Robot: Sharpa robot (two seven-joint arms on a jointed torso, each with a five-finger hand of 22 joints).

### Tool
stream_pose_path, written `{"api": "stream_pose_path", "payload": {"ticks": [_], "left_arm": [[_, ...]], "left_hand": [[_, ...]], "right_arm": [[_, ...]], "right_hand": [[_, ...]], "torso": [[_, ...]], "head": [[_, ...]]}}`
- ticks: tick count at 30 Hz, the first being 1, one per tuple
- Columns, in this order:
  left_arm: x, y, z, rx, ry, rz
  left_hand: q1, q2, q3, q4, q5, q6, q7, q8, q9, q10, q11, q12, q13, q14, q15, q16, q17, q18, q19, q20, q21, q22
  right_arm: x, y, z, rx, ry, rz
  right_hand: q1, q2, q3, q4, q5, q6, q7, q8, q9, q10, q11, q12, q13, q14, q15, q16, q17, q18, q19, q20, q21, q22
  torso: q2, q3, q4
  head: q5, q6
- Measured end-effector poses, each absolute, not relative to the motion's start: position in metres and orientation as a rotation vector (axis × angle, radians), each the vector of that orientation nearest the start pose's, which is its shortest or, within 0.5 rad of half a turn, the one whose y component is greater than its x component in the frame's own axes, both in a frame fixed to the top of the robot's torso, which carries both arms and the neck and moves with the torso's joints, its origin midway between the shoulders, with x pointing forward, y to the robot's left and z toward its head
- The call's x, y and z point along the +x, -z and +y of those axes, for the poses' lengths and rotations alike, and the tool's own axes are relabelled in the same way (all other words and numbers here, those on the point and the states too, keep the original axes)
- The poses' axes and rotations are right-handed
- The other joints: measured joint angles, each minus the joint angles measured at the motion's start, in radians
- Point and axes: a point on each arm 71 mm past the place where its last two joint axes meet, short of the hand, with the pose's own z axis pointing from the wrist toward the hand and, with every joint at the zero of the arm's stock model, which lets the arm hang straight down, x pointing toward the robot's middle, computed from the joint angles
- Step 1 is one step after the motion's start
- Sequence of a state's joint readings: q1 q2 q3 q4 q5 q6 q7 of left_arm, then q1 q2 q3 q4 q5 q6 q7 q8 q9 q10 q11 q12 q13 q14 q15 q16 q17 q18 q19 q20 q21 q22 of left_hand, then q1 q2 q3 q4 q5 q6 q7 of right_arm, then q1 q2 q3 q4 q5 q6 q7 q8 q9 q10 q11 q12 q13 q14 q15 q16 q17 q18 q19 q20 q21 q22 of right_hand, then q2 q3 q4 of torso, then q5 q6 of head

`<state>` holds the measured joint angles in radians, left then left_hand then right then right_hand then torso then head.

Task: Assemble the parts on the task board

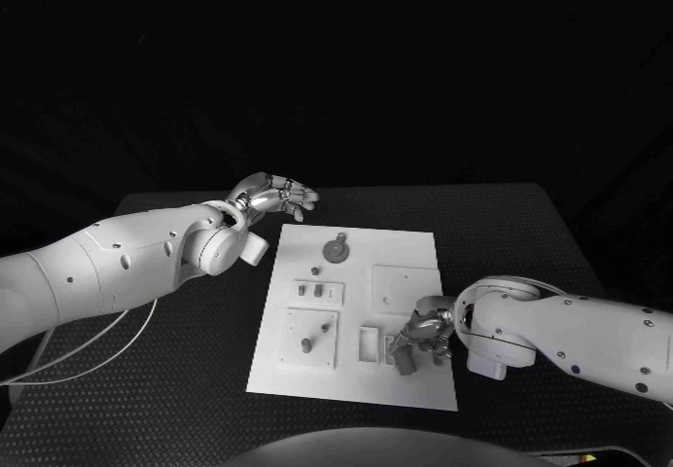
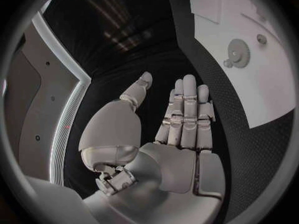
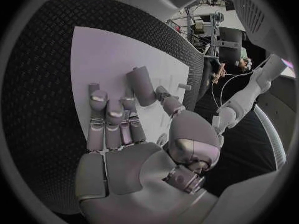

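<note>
The white task board (image 1: pixel 358 384) lies mid-table. A grey gear (image 1: pixel 336 249) sits near its far edge, also seen in the left wrist view as the gear (image 2: pixel 238 50) on the board (image 2: pixel 261 99). My left hand (image 1: pixel 276 195) hovers past the board's far left corner, fingers together and slightly curled, holding nothing (image 2: pixel 181 134). My right hand (image 1: pixel 424 333) is low over the board's near right part. A grey cylindrical part (image 3: pixel 142 86) sticks out between its thumb and a fingertip, pinched there; the same part (image 1: pixel 406 363) points toward the board's near edge.
Small pegs (image 1: pixel 306 288) and another peg (image 1: pixel 307 343) stand in raised blocks on the board's left half. A rectangular slot (image 1: pixel 369 343) lies beside my right hand and a square recess (image 1: pixel 400 287) beyond it. A white cable (image 1: pixel 85 341) loops under my left arm.
</note>
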<state>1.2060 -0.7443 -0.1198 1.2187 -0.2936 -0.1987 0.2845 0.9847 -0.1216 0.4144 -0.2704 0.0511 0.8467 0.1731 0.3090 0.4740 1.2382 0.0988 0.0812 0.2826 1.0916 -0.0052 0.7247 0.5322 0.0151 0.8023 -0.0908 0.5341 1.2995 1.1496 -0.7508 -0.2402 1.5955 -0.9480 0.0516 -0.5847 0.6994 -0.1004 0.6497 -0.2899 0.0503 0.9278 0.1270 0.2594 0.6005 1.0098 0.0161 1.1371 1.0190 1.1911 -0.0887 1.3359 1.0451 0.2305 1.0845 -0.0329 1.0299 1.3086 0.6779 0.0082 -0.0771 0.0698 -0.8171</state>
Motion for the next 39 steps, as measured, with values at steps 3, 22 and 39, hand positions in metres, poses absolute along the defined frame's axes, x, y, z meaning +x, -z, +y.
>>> {"api": "stream_pose_path", "payload": {"ticks": [3, 22, 39], "left_arm": [[0.528, 0.224, 0.245, -0.869, 1.256, 1.648], [0.528, 0.225, 0.245, -0.871, 1.253, 1.648], [0.529, 0.225, 0.246, -0.874, 1.248, 1.650]], "left_hand": [[0.000, 0.000, 0.000, 0.000, 0.000, 0.000, 0.000, 0.000, 0.000, 0.000, 0.000, 0.000, 0.000, 0.000, 0.000, 0.000, 0.000, 0.000, 0.000, 0.000, 0.000, 0.000], [0.000, 0.000, 0.000, 0.000, 0.000, 0.000, 0.000, 0.000, 0.000, 0.000, 0.000, 0.000, 0.000, 0.000, 0.000, 0.000, 0.001, 0.000, 0.000, 0.000, -0.004, 0.002], [-0.005, 0.005, -0.003, 0.011, 0.000, 0.000, 0.000, 0.000, -0.001, -0.001, 0.001, 0.000, 0.000, 0.000, 0.000, -0.004, 0.004, 0.000, 0.000, 0.000, -0.004, 0.003]], "right_arm": [[0.402, 0.309, -0.163, 0.178, -0.423, 2.584], [0.397, 0.304, -0.170, 0.226, -0.452, 2.564], [0.415, 0.272, -0.167, 0.364, -0.520, 2.567]], "right_hand": [[0.031, -0.001, 0.016, 0.002, 0.000, 0.000, 0.000, 0.000, 0.000, 0.001, -0.001, 0.000, 0.002, 0.003, -0.002, 0.000, 0.001, -0.001, 0.003, -0.003, 0.000, 0.000], [0.045, 0.051, 0.045, 0.029, 0.004, 0.057, -0.016, 0.007, -0.041, 0.029, -0.014, -0.012, 0.010, 0.018, -0.012, -0.010, 0.006, -0.010, 0.013, 0.005, 0.000, 0.000], [-0.019, 0.033, 0.050, 0.053, 0.005, 0.068, -0.018, 0.016, -0.040, 0.031, -0.016, -0.019, 0.016, 0.024, -0.013, -0.014, 0.013, -0.010, 0.014, 0.007, 0.000, 0.000]], "torso": [[0.000, 0.0000, -0.0004], [0.000, -0.0004, -0.0012], [0.000, -0.0019, -0.0008]], "head": [[0.000, 0.000], [0.001, 0.006], [-0.003, 0.011]]}}
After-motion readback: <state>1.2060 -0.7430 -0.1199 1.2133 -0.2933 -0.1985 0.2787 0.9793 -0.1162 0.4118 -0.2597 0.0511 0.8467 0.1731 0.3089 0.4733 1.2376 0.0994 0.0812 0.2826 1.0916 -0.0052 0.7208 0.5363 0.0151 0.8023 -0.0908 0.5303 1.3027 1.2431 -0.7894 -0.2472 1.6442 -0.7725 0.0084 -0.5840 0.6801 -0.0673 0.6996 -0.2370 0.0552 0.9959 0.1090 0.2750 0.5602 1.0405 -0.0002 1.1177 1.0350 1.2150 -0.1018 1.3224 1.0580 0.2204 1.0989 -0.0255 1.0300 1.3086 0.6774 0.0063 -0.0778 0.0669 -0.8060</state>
